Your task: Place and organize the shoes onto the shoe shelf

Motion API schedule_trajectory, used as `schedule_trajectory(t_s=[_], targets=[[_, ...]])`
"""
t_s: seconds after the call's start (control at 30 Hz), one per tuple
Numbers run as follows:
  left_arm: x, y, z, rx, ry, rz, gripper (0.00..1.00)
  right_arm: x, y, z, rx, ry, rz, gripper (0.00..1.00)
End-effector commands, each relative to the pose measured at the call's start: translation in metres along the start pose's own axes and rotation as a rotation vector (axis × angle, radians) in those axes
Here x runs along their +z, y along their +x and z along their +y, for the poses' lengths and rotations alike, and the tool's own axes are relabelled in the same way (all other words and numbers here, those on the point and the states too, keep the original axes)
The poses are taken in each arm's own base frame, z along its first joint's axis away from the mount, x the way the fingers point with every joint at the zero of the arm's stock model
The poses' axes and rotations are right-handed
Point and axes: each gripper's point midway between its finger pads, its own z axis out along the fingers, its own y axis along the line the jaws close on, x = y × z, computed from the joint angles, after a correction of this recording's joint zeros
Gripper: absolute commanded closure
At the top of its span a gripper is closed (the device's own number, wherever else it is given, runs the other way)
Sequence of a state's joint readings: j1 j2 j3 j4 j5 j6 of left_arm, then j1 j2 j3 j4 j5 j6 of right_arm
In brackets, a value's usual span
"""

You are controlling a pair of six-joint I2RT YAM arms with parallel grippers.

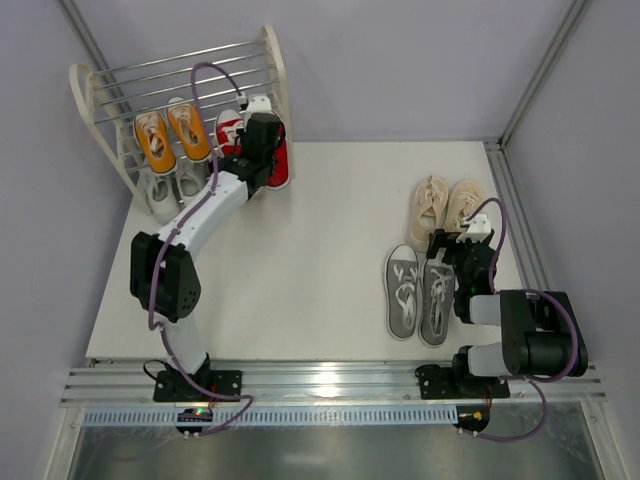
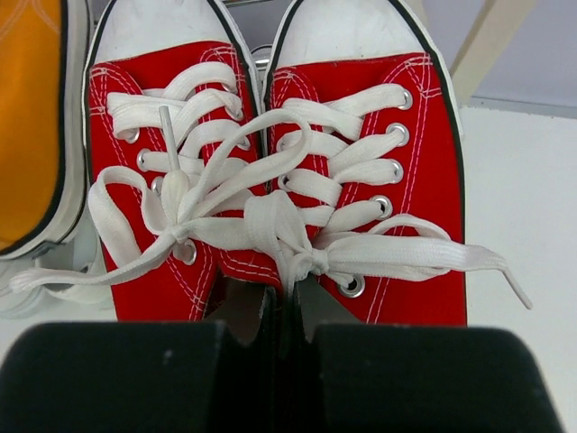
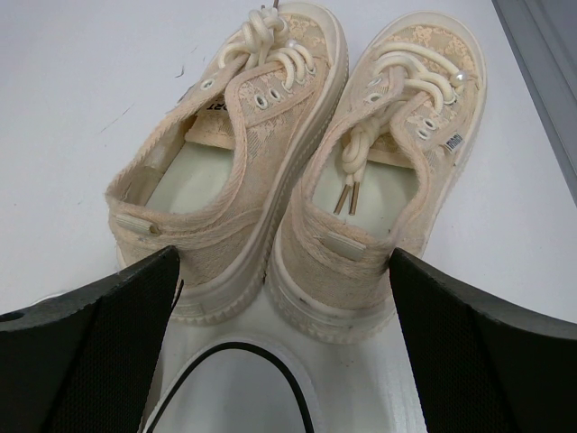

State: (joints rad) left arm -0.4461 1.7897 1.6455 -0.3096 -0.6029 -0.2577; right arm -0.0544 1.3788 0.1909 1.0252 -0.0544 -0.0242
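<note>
Left wrist view: the left gripper [image 2: 279, 316] is pinched tight on what look like the inner heel edges of the red canvas sneakers [image 2: 361, 144]. Their white rubber toes sit beside the orange pair [image 2: 27, 117] at the rod-and-arch shoe shelf [image 1: 272, 70], upper left of the overhead frame. Seating this pair seems the step in hand; next comes a clean release. The right gripper [image 3: 284, 298] gapes wide behind the beige pair [image 3: 261, 153], which has woven uppers and thick soles.

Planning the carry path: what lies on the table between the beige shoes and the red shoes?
Nothing: the top view shows only bare table between the red shoes and beige shoes.
</note>
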Motion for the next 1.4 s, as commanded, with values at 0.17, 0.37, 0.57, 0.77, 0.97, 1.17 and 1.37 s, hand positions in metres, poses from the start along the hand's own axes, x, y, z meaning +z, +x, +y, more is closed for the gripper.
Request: schedule_trajectory(t_s=[0.17,0.37,0.57,0.77,0.97,1.17,1.37], targets=[[0.016,-0.122,0.016,-0.144,-0.026,-0.28,1.0,0.005,-0.034,0.001,0.001,-0.003,-0.116,0.03],[0.039,-0.13,0.028,-0.142,-0.075,-0.272,1.0,0.005,-0.034,0.002,0.001,-0.006,-0.116,0.03],[0.064,-0.137,0.039,-0.145,-0.1,-0.303,1.0,0.005,-0.034,0.001,0.001,-0.005,-0.116,0.03],[0.085,-0.153,0.048,-0.138,-0.097,-0.364,1.0,0.005,-0.034,0.001,0.001,-0.005,-0.116,0.03],[0.103,-0.155,0.049,-0.147,-0.084,-0.407,0.99,0.005,-0.034,0.001,0.001,-0.003,-0.116,0.03],[0.104,-0.158,0.049,-0.166,-0.082,-0.429,0.9,0.005,-0.034,0.001,0.001,-0.003,-0.116,0.03],[0.102,-0.15,0.053,-0.162,-0.094,-0.399,0.38,0.005,-0.034,0.001,0.001,-0.005,-0.116,0.03]])
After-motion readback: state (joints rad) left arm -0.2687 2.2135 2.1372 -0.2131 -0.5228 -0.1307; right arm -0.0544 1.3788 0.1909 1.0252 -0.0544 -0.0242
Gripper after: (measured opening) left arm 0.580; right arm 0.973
